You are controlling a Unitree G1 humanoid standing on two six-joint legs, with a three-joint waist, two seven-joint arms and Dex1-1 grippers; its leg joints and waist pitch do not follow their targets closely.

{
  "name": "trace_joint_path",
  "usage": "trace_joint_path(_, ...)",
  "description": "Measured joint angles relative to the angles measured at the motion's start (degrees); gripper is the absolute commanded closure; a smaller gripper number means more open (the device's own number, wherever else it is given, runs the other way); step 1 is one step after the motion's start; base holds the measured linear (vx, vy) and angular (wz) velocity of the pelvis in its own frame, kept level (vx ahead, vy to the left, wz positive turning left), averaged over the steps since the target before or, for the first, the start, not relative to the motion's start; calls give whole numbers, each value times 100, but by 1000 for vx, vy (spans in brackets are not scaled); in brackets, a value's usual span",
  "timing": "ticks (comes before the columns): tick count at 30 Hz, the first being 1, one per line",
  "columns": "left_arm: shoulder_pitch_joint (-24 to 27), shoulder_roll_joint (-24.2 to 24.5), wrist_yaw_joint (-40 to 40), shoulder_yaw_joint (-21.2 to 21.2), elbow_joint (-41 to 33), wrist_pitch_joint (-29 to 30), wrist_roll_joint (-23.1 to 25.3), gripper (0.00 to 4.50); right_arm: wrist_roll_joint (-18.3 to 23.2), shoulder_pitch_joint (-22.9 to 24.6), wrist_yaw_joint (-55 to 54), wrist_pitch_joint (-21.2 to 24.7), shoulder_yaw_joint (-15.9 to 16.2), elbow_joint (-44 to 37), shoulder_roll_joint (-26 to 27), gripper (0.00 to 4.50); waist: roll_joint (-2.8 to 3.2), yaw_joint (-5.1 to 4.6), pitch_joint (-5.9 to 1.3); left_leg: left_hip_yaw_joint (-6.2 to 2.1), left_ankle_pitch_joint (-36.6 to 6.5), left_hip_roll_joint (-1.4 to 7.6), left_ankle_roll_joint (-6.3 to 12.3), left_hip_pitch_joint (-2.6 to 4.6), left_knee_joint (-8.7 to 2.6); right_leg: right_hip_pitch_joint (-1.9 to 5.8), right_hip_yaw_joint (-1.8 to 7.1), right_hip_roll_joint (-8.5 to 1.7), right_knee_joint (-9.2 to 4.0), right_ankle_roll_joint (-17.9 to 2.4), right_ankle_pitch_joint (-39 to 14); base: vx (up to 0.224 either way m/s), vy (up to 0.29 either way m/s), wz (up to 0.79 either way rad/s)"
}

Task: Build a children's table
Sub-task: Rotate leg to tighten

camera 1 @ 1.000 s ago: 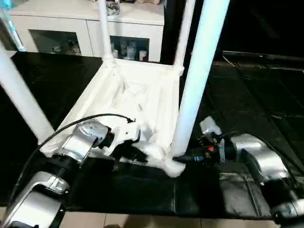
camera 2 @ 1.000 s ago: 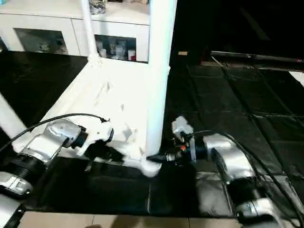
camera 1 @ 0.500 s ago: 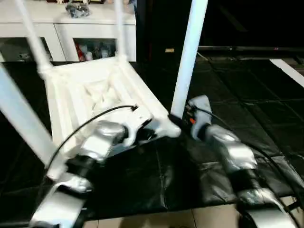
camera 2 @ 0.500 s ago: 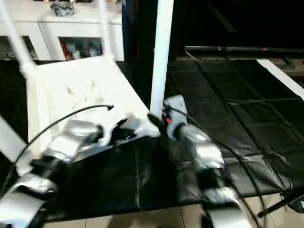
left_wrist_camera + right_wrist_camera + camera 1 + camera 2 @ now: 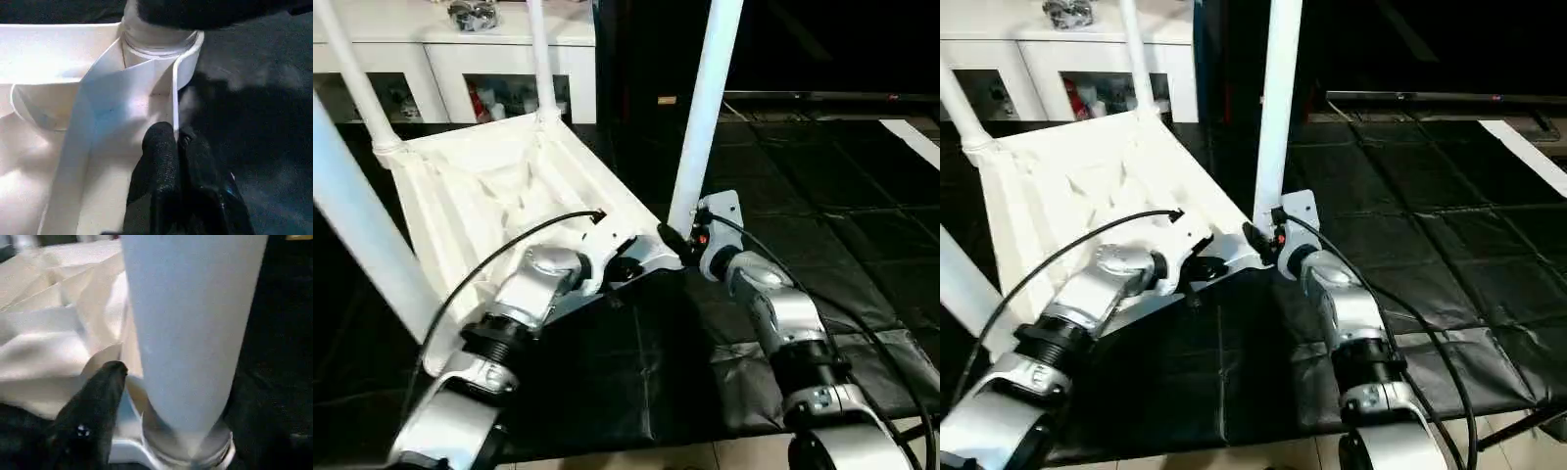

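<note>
The children's table (image 5: 480, 186) lies upside down on the black mat with its ribbed underside up. Its white legs stand up from the corner sockets. The nearest right leg (image 5: 705, 108) rises from the corner where both grippers are. My left gripper (image 5: 644, 260) is shut on the thin white rim next to that socket, and the left wrist view shows its fingers (image 5: 161, 147) pinching the rim. My right gripper (image 5: 677, 239) sits at the leg's base with its jaws apart on either side of the leg (image 5: 186, 323). One black finger (image 5: 100, 396) shows beside it.
A white cabinet with glass doors (image 5: 470, 59) stands behind the table. The black mat (image 5: 822, 196) stretches to the right. A strip of pale floor (image 5: 656, 455) runs along the mat's near edge. A black cable (image 5: 509, 245) loops over my left forearm.
The camera has swung, so the whole picture has shifted. Both grippers stay at the same table corner. My right forearm now reaches in from nearer me instead of from the side.
</note>
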Motion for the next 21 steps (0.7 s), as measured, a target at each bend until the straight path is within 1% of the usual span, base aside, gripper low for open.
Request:
trace_joint_path(4, 106, 319, -489, -37, -47, -324, -30, 450, 134, 178, 832, -78, 159, -109, -345, 80, -2, 38, 2, 2, 0, 0, 0, -2, 0, 0, 0, -2, 0, 2, -1, 0, 0, 0)
trace_joint_path(5, 137, 404, -628, -46, -46, -459, -37, 450, 174, 211, 1081, -86, 206, -137, -481, 64, -5, 52, 3, 2, 0, 0, 0, -3, 0, 0, 1, -2, 0, 2, -1, 0, 0, 0)
trace_joint_path(6, 141, 469, -762, -63, -45, -513, -52, 450, 199, 234, 1292, -118, 234, -160, -585, 64, -9, 61, 6, 4, 0, 0, 0, -4, 0, -1, 1, -2, 0, 2, -1, 0, 0, 0)
trace_joint_path(9, 158, 705, -1332, -132, 7, -784, -161, 450, 300, 310, 2256, -219, 410, -251, -1093, 32, -18, 134, 11, 12, 1, 1, 0, -4, 1, -4, 2, -5, 0, 2, -1, 0, 0, 0)
trace_joint_path(11, 171, 831, -1693, -178, 66, -1044, -227, 450, 350, 312, 2767, -343, 488, -252, -1338, 8, -26, 179, 14, 18, 1, 6, 1, -1, 3, -4, 5, -6, 1, -3, 2, 0, 0, 0)
trace_joint_path(12, 171, 883, -1791, -206, 80, -1149, -228, 450, 352, 312, 2924, -411, 516, -253, -1389, 8, -29, 195, 14, 29, 2, 11, 1, -1, 5, -4, 8, -6, 4, -14, 8, 0, 0, 0)
trace_joint_path(14, 165, 985, -2028, -260, 156, -1402, -227, 450, 355, 311, 3434, -553, 715, -252, -1557, 8, -30, 252, 14, 57, 2, 17, 2, -3, 9, -4, 17, -12, 5, -12, 7, 0, 0, 0)
trace_joint_path(16, 154, 1044, -2292, -320, 189, -1584, -230, 450, 362, 308, 3906, -592, 837, -240, -1689, 8, -44, 326, 14, 70, 1, 18, 5, -5, 15, -4, 30, -13, 5, -9, 5, 0, 0, 0)
trace_joint_path(18, 150, 1141, -2592, -356, 190, -1649, -259, 450, 393, 303, 4272, -673, 920, -219, -1796, 8, -57, 358, 12, 75, 0, 18, 6, -7, 14, -4, 39, -13, 6, -5, 1, 0, 0, 0)
trace_joint_path(21, 134, 1237, -2924, -446, 187, -1783, -283, 450, 443, 272, 4679, -707, 953, -98, -1834, 8, -75, 405, 18, 81, 0, 18, 7, -6, 14, -5, 48, -13, 10, -3, 0, 0, 0, 0)
